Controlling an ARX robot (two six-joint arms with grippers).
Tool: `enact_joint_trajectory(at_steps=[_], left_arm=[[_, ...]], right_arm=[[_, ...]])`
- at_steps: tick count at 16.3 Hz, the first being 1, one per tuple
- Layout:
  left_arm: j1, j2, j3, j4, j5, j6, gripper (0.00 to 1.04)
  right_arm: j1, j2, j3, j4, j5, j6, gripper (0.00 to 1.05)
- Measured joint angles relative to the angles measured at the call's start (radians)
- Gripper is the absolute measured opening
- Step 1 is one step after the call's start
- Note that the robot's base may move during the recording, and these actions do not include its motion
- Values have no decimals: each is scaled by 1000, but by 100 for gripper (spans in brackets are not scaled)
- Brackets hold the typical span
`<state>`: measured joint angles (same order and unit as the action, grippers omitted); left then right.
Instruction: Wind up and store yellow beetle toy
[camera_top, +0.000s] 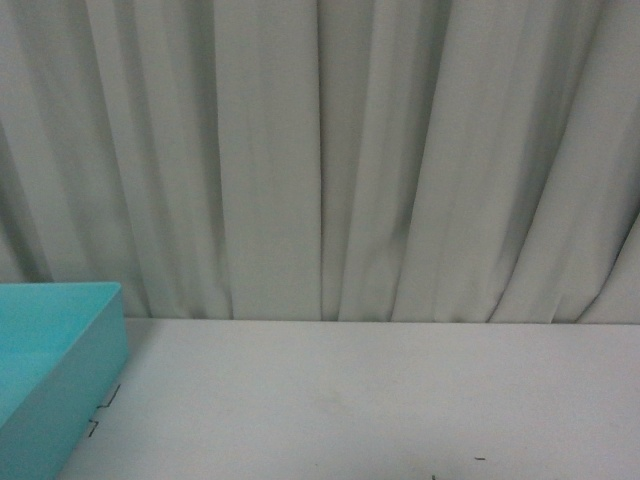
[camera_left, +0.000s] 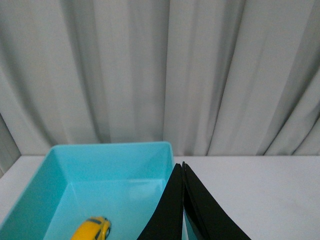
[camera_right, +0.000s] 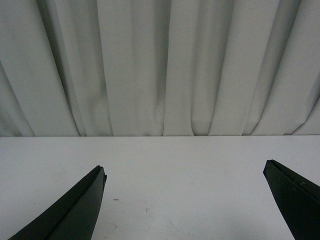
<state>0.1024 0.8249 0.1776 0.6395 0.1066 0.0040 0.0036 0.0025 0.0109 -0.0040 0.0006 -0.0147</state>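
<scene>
So the white counter (camera_top: 380, 400) is mostly bare, grey curtain (camera_top: 320, 150) behind it. The turquoise bin (camera_left: 112, 155) holds 1 thing: the yellow beetle toy (camera_left: 92, 230), already lying on its floor, long axis angled toward the far wall. It sits just beside the left pincer (camera_left: 182, 167), which is pressed together and empty above the bin's rim. The right pincer (camera_right: 185, 170) is spread wide, holding nothing, so the left arm is clearly nearer. Looks basically stored to me.

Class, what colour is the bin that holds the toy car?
Turquoise. The bin shows best in the left wrist view, with the yellow car inside.
</scene>
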Motion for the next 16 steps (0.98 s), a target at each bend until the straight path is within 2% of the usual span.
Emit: enact_joint_trajectory(at_steps=[2, 3, 4, 10, 11, 16], left_arm=[[-16, -55, -41, -23, -22, 0, 2], [-76, -102, -59, -43, -91, -1, 2], [-108, -137, -72, -58, -91, 0, 2], [-101, -330, -135, -190, -108, 0, 2], [-101, -338, -164, -140, -108, 0, 2], [-101, -490, -168, -307, -107, 0, 2]], right_arm=[[0, 0, 0, 0, 0, 0, 98], [0, 0, 0, 0, 0, 0, 98], [0, 0, 0, 0, 0, 0, 98], [0, 0, 0, 0, 0, 0, 98], [0, 0, 0, 0, 0, 0, 98], [0, 0, 0, 0, 0, 0, 98]])
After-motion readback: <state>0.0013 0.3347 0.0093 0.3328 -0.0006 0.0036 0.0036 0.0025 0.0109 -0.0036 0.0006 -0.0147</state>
